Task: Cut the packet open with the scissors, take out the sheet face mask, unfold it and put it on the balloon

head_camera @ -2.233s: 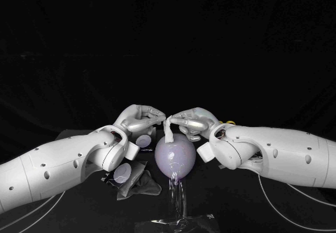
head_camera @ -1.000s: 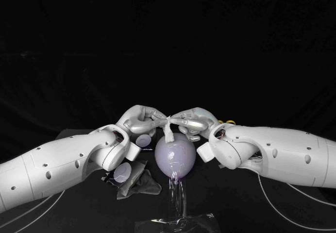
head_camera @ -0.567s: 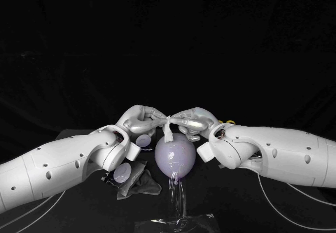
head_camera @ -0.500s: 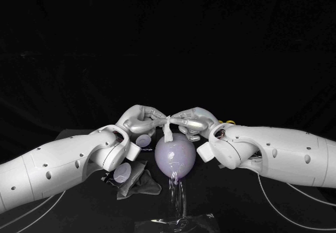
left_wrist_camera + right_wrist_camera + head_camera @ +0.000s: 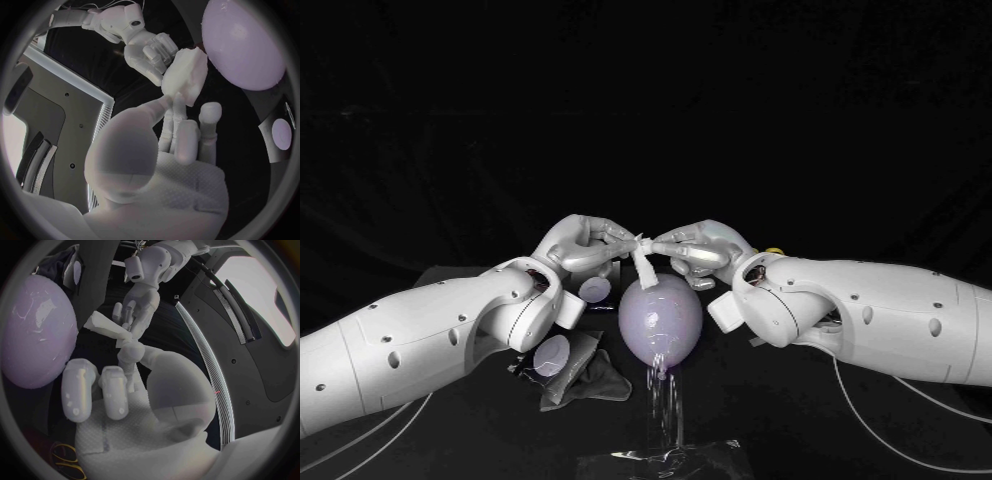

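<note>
Centre of frame: left hand and right hand meet fingertip to fingertip, each pinching the folded sheet face mask — a pale strip hanging just above the lilac balloon. Clear packet lies at bottom centre.

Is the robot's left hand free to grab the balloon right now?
Probably not yet: the left hand pinches the folded mask together with the right hand, though the balloon sits close by with nothing between.
</note>
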